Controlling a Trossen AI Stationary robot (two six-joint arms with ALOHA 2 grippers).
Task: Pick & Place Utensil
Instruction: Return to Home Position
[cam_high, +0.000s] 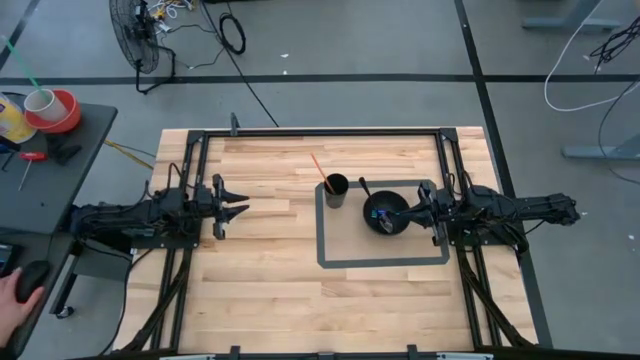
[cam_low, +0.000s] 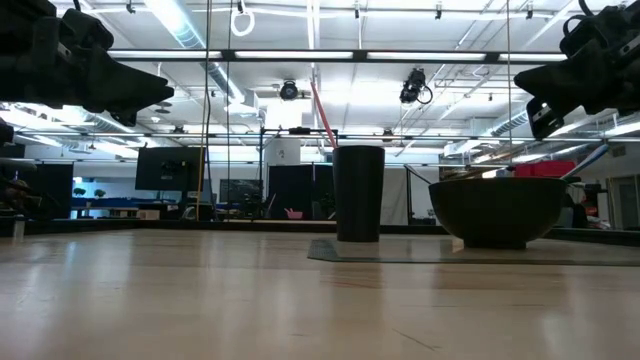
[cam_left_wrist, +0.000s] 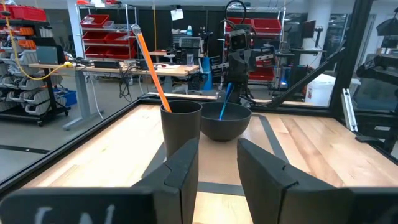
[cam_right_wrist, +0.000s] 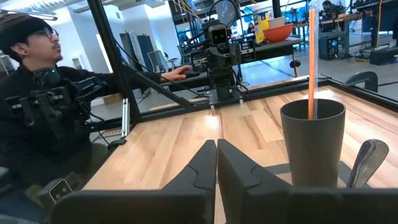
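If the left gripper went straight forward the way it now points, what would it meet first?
Probably the black cup, perhaps only its side; the black bowl stands farther on. The left gripper is raised, so it may pass above.

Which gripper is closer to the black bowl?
Right. The right gripper hangs just beside the black bowl; the left gripper is across the table, past the black cup.

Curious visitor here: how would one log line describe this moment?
bowl on mat, fork and spoon in it | cup holds straw | left gripper open, off mat | right gripper shut, by bowl
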